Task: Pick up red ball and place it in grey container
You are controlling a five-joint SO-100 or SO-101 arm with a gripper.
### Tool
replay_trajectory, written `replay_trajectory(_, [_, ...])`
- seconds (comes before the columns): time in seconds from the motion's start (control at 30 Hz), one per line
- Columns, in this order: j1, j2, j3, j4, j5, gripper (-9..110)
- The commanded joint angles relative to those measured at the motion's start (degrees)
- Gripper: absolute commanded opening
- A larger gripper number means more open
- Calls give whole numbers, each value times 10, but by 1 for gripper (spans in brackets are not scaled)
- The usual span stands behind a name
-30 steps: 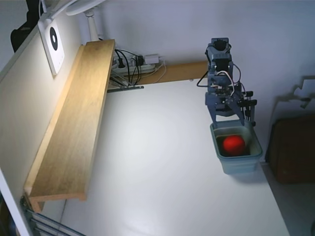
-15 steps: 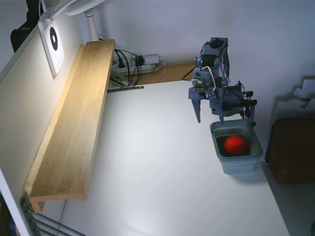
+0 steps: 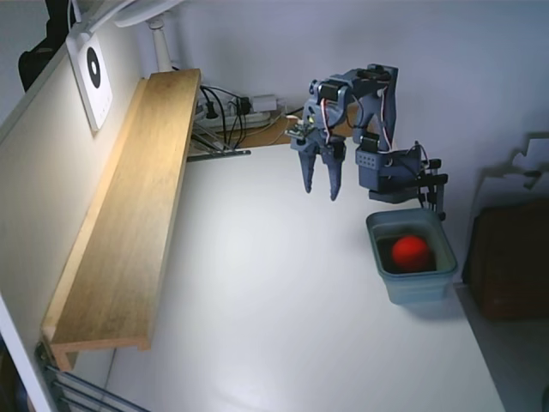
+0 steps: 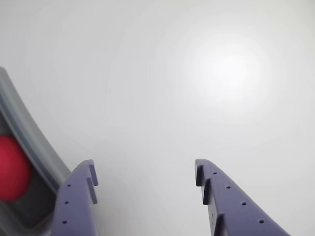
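while the red ball [image 3: 411, 251] sits inside the grey container [image 3: 413, 288], your gripper [image 3: 321, 190] hangs above the white table [image 3: 283, 326], jaws spread wide and empty.

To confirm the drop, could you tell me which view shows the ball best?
The fixed view: the whole ball sits inside the tub. The wrist view catches only part of it at the left edge.

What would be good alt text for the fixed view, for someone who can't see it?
A red ball sits inside a grey container at the right of a white table. To its left the robot arm's empty claw hangs above the table, fingers pointing down. A long wooden shelf runs along the table's left side.
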Motion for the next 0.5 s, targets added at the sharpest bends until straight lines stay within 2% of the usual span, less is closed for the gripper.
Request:
replay_trajectory(0.0, [44,38,-30,22,1,20])
replay_trajectory(0.47, [245,84,-64,95,1,11])
